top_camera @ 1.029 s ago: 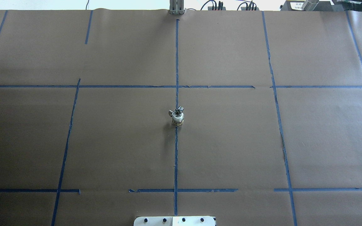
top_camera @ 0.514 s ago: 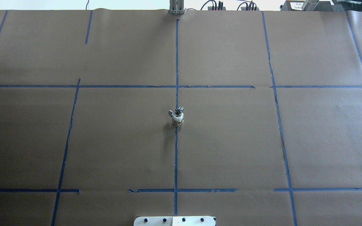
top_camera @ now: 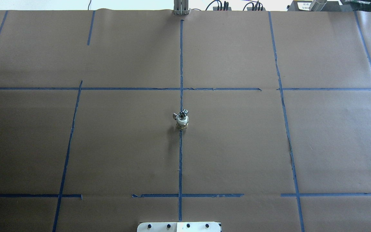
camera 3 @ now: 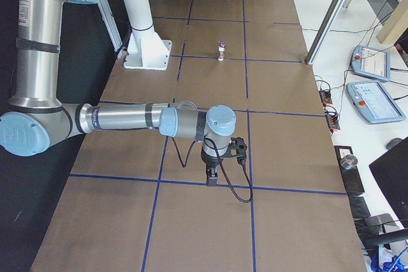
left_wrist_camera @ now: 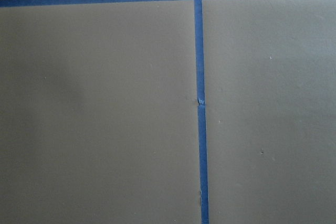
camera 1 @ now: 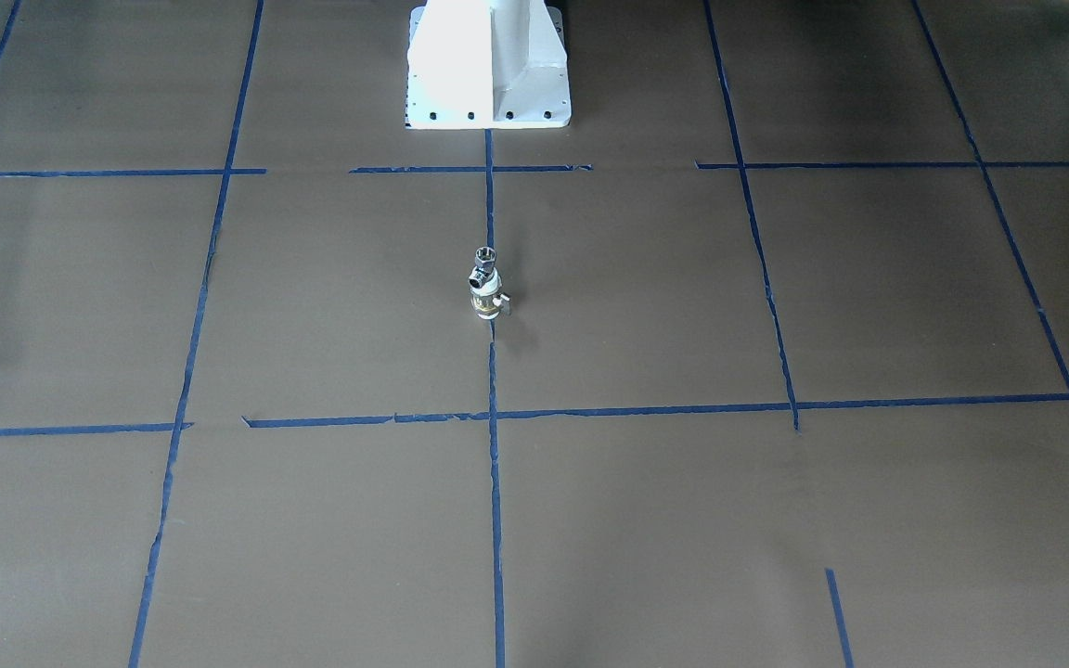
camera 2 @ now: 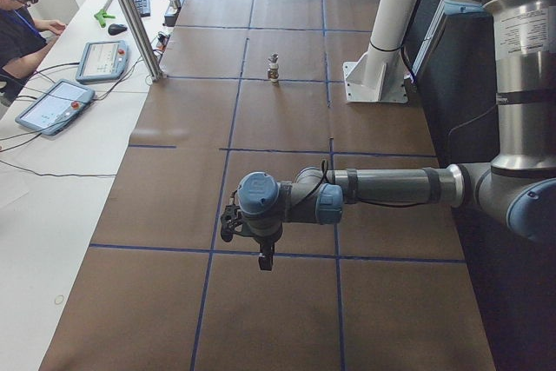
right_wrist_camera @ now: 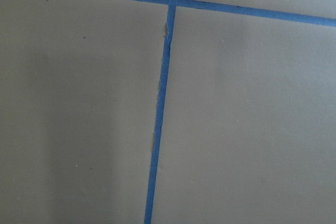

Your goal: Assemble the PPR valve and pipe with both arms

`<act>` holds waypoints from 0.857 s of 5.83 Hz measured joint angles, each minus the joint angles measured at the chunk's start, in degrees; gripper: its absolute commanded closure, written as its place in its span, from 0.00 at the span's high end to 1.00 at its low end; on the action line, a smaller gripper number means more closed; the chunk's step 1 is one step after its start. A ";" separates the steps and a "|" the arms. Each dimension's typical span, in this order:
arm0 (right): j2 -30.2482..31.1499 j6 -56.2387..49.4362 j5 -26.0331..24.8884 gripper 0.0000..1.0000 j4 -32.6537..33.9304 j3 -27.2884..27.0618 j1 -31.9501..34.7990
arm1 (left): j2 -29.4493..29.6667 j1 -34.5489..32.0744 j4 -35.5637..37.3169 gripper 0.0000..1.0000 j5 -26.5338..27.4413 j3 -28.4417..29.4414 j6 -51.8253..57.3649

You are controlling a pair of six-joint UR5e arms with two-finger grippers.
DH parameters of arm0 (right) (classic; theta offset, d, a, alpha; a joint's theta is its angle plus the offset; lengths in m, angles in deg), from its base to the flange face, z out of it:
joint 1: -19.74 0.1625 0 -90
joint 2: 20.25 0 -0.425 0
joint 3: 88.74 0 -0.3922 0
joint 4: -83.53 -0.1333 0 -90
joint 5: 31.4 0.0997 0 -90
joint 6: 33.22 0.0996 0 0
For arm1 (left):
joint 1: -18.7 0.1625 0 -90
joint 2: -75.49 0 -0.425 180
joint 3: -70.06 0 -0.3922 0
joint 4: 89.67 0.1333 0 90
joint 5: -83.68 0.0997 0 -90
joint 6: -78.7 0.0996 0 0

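The pipe, a small chrome fitting, sits on top of the PPR valve, which has a white and brass body. The two stand upright as one piece on the centre blue tape line. The piece also shows in the front view, pipe above valve. It shows small in the left side view and the right side view. My left gripper and right gripper point down over bare paper, far from the piece. I cannot tell whether either is open or shut. Both wrist views show only paper and tape.
The white robot pedestal stands behind the piece. An aluminium post rises at the table's far edge. An operator sits beyond it with teach pendants. More pendants lie on the side bench.
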 measured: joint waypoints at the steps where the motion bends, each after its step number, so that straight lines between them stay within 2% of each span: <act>1: 0.06 0.08 0.01 1.00 0.06 0.52 0.00 | 0.02 0.00 -0.02 1.00 -0.01 -0.03 0.00; 5: 0.08 0.21 0.19 1.00 0.04 1.49 0.00 | 0.03 0.25 -0.02 1.00 0.05 -0.76 0.00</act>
